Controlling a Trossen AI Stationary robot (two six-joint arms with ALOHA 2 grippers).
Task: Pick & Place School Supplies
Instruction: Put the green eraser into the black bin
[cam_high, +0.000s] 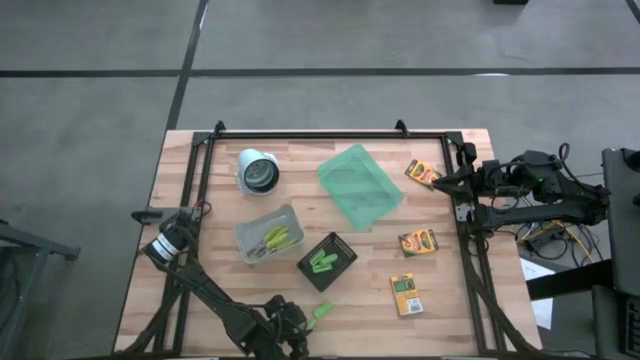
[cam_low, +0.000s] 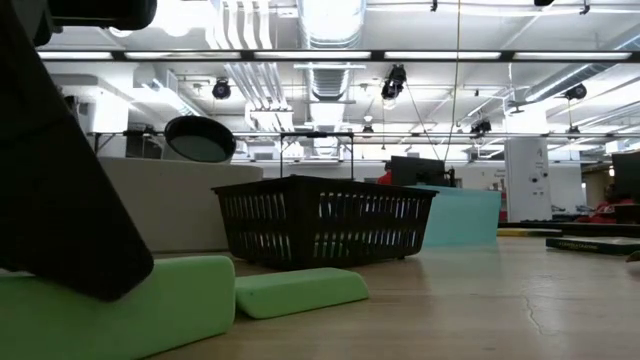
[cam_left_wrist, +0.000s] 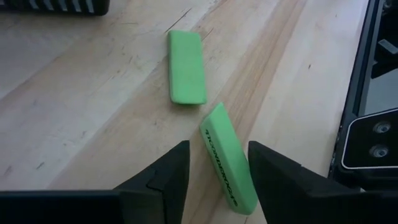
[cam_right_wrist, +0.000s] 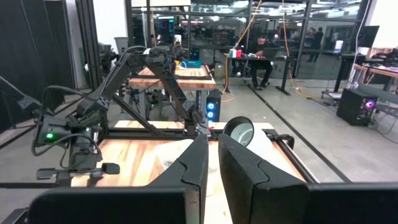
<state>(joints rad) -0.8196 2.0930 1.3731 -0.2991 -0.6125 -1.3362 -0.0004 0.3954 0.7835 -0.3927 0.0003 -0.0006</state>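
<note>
The black square mesh box (cam_high: 327, 261) holds short bright green sticks (cam_high: 321, 262); the clear plastic bin (cam_high: 268, 233) holds yellow-green-handled scissors (cam_high: 276, 240). The translucent green tray (cam_high: 360, 185) carries nothing visible. The left hand (cam_left_wrist: 217, 168), fingers parted, straddles one smooth green block (cam_left_wrist: 227, 158) lying on the wooden table (cam_high: 440, 300); its wrist view shows this. A second block (cam_left_wrist: 186, 66) lies just beyond. The right hand (cam_right_wrist: 212, 165), nearly closed and empty, waits at the table's right edge, near three crayon boxes (cam_high: 417, 241).

I am two dark, matte black arms of jointed links, my left arm (cam_high: 200, 285) wearing a pale banded collar near its base, my right arm (cam_high: 530, 190) trailing looped black cables, and each pincer ends in two blocky, angular black fingers (cam_left_wrist: 165, 177).
</note>
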